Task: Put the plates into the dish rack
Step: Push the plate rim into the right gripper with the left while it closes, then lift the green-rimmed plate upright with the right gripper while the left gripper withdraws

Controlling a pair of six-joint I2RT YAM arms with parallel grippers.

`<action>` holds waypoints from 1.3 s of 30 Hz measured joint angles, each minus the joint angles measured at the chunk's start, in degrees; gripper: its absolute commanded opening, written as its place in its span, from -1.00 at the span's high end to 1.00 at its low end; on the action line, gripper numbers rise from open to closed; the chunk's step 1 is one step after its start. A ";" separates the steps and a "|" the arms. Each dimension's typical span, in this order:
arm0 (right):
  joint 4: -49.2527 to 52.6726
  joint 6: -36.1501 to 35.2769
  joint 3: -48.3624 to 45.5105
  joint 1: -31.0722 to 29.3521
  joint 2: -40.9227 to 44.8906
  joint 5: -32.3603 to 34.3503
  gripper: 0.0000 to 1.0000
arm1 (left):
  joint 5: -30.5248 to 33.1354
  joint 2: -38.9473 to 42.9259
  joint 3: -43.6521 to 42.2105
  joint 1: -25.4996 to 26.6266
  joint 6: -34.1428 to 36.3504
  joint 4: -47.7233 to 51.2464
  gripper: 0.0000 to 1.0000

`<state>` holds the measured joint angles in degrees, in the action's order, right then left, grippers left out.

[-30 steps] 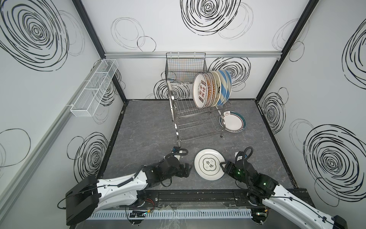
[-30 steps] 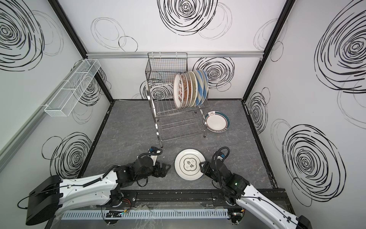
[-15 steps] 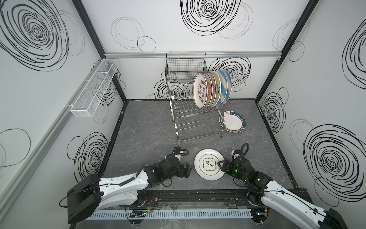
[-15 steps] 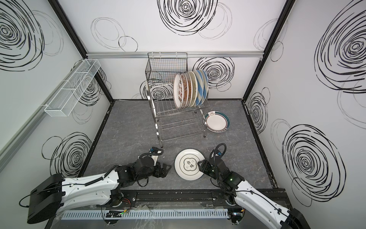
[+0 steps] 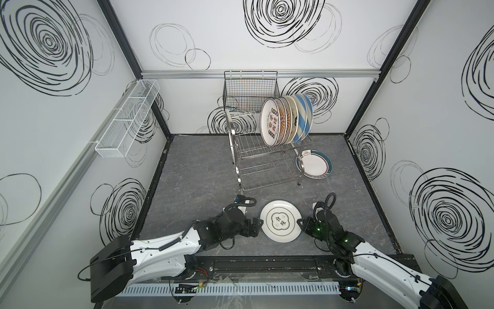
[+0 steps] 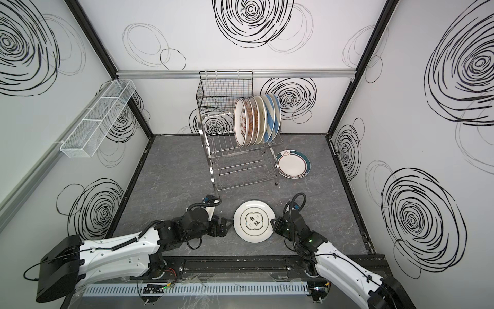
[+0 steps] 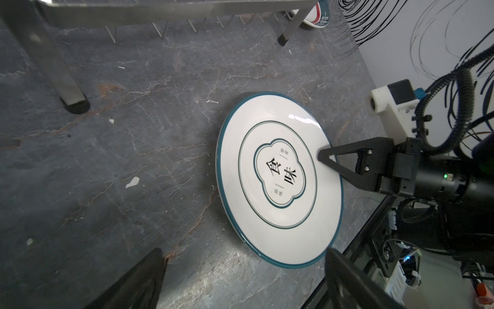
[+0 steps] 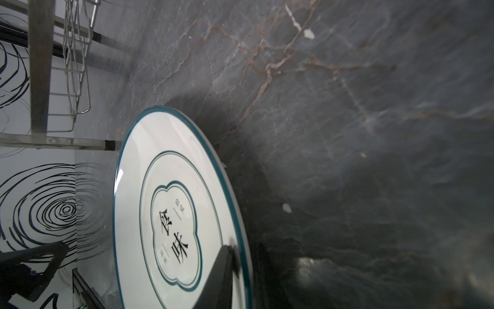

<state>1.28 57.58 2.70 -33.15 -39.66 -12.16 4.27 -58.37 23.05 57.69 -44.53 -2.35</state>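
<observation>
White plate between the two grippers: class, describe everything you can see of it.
The white plate looks like glossy ceramic, round, with a thin teal rim line, an inner teal ring and a lobed medallion holding two black Chinese characters. It lies face up on the grey marbled table, front centre; the right gripper pinches its rim.

Both arms are the same build. The left arm [image 5: 160, 248] and right arm [image 5: 387, 267] have glossy white link shells with black joints and black wrists. There's a boxy black housing [image 5: 112, 267] at the base end. A thin black cable [image 5: 165, 244], partly coiled, runs along the white shell. A corrugated black hose [image 5: 328, 203] loops off each wrist. The wrist camera [image 7: 387, 103] is a white printed block with a black face and a blue plug. The left gripper [image 5: 258, 227] and right gripper [image 7: 324, 160] are matte black. The fingers [image 7: 374, 149] are open triangular frames, with two screws [image 7: 368, 152] each. Green LEDs [image 5: 318, 229] are lit on the right wrist.
</observation>
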 measured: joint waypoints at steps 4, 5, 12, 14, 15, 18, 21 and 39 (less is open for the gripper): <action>-1.40 -1.40 2.64 0.57 -1.11 -1.36 0.98 | -0.22 0.24 0.44 -0.31 0.76 2.38 -0.91; -1.38 -2.10 3.63 0.61 -1.62 -1.38 1.00 | -0.24 0.24 0.85 -0.46 1.07 3.39 -0.91; 2.01 -5.84 7.41 1.29 -3.13 -1.75 1.00 | -1.51 3.58 5.01 -5.20 3.23 10.05 -0.91; 4.20 -7.04 8.61 1.44 -2.56 -1.60 1.00 | -2.21 4.74 6.23 -7.78 3.87 11.98 -0.91; 5.31 -7.58 9.09 1.49 -2.12 -1.57 1.00 | -2.82 5.14 7.08 -9.40 4.35 13.40 -0.92; 8.28 -8.92 10.19 1.90 -0.22 -1.64 1.00 | -4.15 5.55 9.94 -13.84 6.58 17.84 -0.91; 10.75 -9.84 11.43 2.27 1.36 -2.16 1.00 | -6.16 6.36 12.44 -18.71 9.07 21.44 -0.91; 29.83 -20.37 43.15 2.47 -3.52 -3.23 1.00 | -23.89 9.14 14.25 -48.00 20.92 25.24 -0.92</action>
<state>31.11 37.21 45.84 -30.68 -43.18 -15.40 -19.62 -49.23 37.30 9.69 -23.62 22.90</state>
